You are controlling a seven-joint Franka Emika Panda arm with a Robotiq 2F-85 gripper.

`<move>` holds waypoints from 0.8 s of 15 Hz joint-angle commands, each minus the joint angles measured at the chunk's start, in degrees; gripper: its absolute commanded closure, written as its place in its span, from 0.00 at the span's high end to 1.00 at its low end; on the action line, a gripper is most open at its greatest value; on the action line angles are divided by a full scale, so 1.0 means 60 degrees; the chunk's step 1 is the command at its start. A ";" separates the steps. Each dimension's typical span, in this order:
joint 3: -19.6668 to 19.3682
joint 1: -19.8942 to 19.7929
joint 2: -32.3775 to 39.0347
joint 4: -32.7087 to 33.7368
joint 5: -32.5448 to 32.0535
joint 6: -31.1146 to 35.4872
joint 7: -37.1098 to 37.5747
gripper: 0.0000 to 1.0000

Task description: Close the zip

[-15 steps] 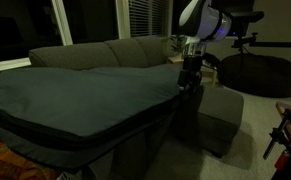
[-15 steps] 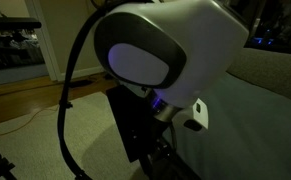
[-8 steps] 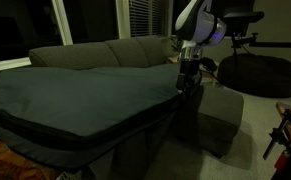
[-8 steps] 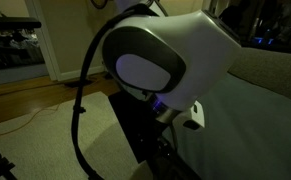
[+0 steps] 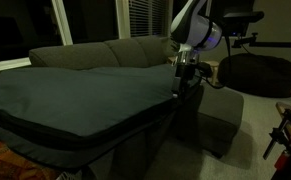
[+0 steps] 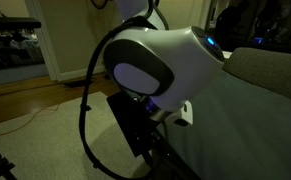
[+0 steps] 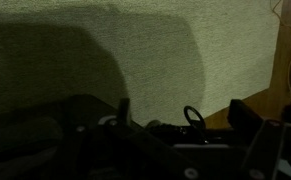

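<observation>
Hand (image 5: 187, 85) spread wide, pointing down beside case (image 5: 75, 95).

The zip (image 5: 115, 128), a long thin dark line, runs along the side seam of the flat grey-green case (image 5: 75, 95), ending near my tool (image 5: 184, 90).

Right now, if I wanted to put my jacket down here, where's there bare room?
The wide top of the fabric case is bare, from the sofa back to its front seam. The grey footstool, between the case and the beanbag, is free too. It is crowded at the case's corner, where the pincer hangs.
</observation>
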 commanded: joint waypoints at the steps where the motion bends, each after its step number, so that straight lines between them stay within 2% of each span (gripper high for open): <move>1: 0.0064 0.0147 0.0077 -0.0016 0.0528 -0.0319 -0.0505 1.00; 12: 0.0115 0.0437 0.0600 0.0219 0.1955 -0.0239 -0.1598 1.00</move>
